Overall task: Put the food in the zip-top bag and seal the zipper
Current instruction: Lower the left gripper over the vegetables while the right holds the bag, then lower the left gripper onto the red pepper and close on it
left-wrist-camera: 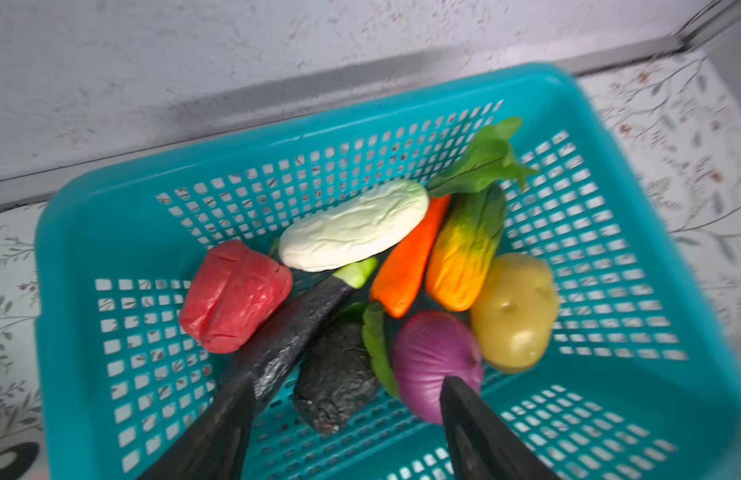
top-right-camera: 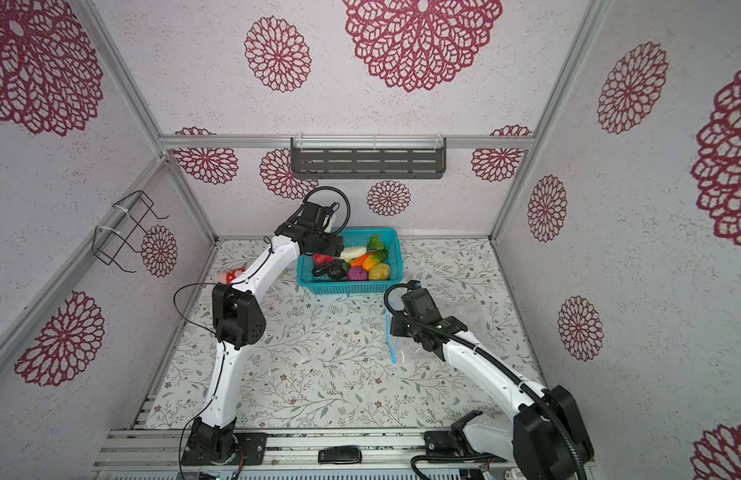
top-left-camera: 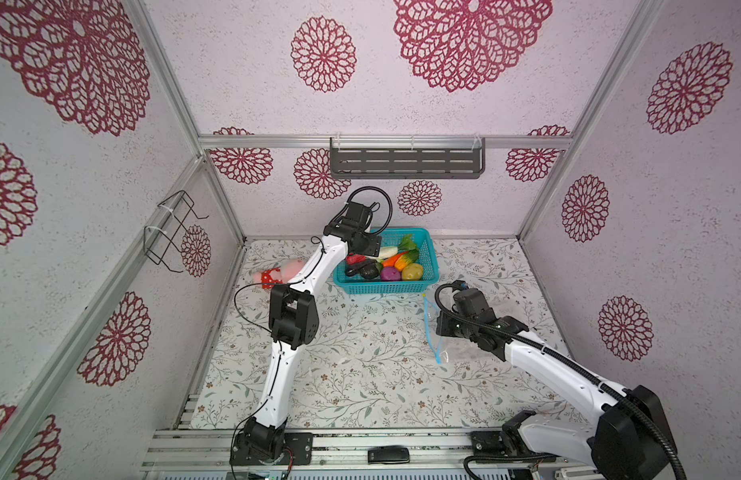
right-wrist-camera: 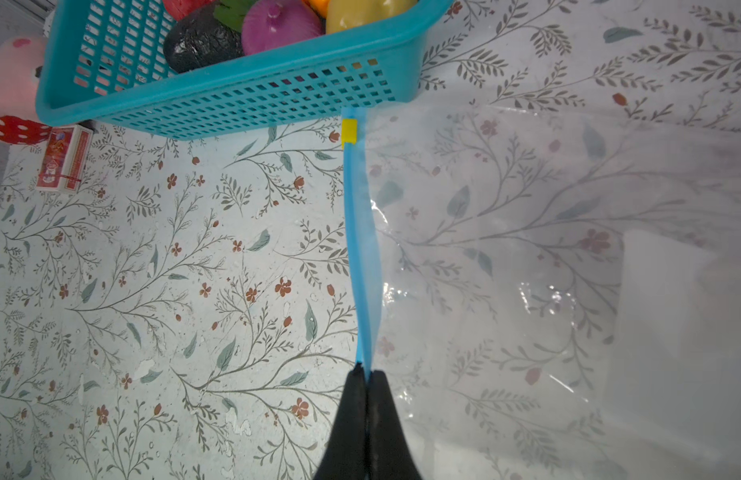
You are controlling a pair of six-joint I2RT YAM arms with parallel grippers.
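The food lies in a teal mesh basket (left-wrist-camera: 634, 399) by the back wall: red pepper (left-wrist-camera: 235, 295), white vegetable (left-wrist-camera: 354, 226), carrot (left-wrist-camera: 410, 262), dark eggplant (left-wrist-camera: 294, 328), purple onion (left-wrist-camera: 435, 357), yellow potato (left-wrist-camera: 514, 311) and green leaves (left-wrist-camera: 485, 158). My left gripper (left-wrist-camera: 348, 399) hangs open just above them, one finger by the eggplant and one by the onion, holding nothing. The clear zip-top bag (right-wrist-camera: 526, 249) has its zipper edge held up off the table, to the front right of the basket. My right gripper (right-wrist-camera: 365, 372) is shut on its light-blue zipper (right-wrist-camera: 360, 249), whose yellow slider (right-wrist-camera: 349, 131) sits at the basket end.
In both top views the basket (top-left-camera: 385, 289) (top-right-camera: 348, 287) stands at the back centre, and the right arm hides much of the bag (top-left-camera: 447, 353). A pink plush toy (top-left-camera: 277, 274) lies left of the basket, with a small red box (right-wrist-camera: 63, 160) beside it. A grey shelf (top-left-camera: 406, 160) hangs on the back wall.
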